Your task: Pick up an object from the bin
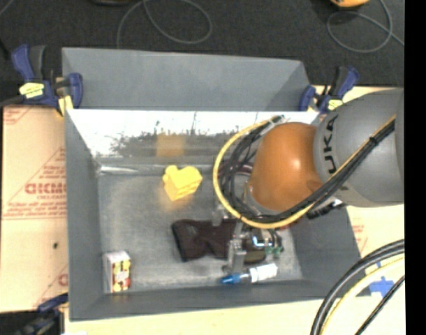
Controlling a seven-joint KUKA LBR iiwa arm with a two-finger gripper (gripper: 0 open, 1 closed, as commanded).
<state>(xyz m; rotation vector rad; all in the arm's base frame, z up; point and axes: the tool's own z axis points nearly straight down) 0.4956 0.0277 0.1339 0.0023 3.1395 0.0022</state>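
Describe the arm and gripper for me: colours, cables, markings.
The arm is a rounded grey shell with black lettering reading UKA where visible. An orange dome cover caps the wrist, ringed by yellow and black cables. The gripper below is small, grey metal with dark parts.

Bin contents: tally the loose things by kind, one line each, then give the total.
Yellow blocky piece: 1
Dark brown crumpled cloth: 1
Small white box with red and yellow print: 1
White tube with a blue cap: 1
Total: 4
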